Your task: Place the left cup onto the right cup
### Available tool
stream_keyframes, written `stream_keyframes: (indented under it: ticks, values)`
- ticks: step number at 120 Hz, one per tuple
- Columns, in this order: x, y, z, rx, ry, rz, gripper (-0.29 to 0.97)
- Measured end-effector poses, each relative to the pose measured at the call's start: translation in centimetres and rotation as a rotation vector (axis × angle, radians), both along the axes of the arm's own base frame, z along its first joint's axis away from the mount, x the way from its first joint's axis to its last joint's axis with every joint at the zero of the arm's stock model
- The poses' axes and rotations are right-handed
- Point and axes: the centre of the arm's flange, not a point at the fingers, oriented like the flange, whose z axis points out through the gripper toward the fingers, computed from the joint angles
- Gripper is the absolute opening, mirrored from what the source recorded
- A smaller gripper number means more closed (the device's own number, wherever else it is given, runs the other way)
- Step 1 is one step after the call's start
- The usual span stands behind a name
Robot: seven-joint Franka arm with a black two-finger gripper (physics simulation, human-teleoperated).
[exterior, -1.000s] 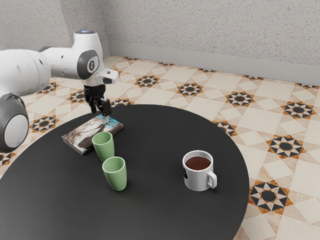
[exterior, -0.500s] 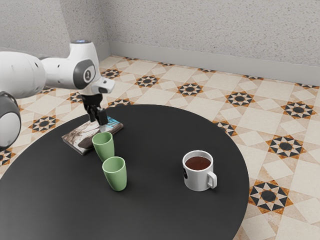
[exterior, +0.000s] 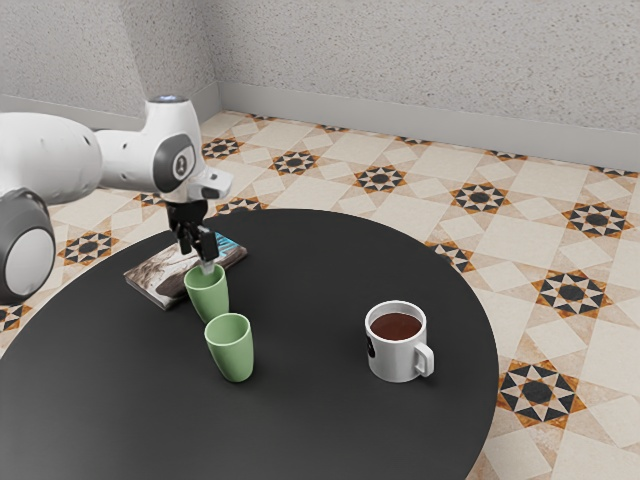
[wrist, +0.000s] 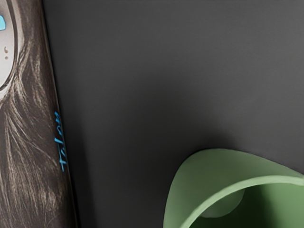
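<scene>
A round matte-black table point(exterior: 330, 260) was recorded bearing a flat printed magazine point(exterior: 160, 275), a glazed white mug point(exterior: 398, 345) well apart from the magazine, and tapered green cups, the near cup point(exterior: 230, 348) further from the magazine and the far cup point(exterior: 207, 292) just beside it, over whose rim the gripper point(exterior: 206, 266) was held, presumably for lifting, its spread undeterminable.

The white arm point(exterior: 60, 165) reaches in from the exterior view's left, wrist bent down; the black gripper point(exterior: 204, 266) points straight down, fingers slightly parted.
</scene>
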Motion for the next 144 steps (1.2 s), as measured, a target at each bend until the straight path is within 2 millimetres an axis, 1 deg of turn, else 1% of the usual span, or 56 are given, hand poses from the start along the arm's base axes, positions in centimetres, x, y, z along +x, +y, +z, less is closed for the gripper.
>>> stream_keyframes:
  ticks: [38,48,97,129,144]
  values:
    - [-0.3,-0.5,-1.6,-0.004,0.024,0.015,0.66]
    - [-0.6,-0.4,-2.0,-0.010,0.031,0.024,0.63]
    - [-0.6,-0.6,-2.1,-0.017,0.031,0.045,0.32]
    - [-0.6,-0.5,-1.8,-0.015,0.027,0.052,0.05]
    - [-0.6,-0.6,-1.9,-0.014,0.028,0.055,-0.03]
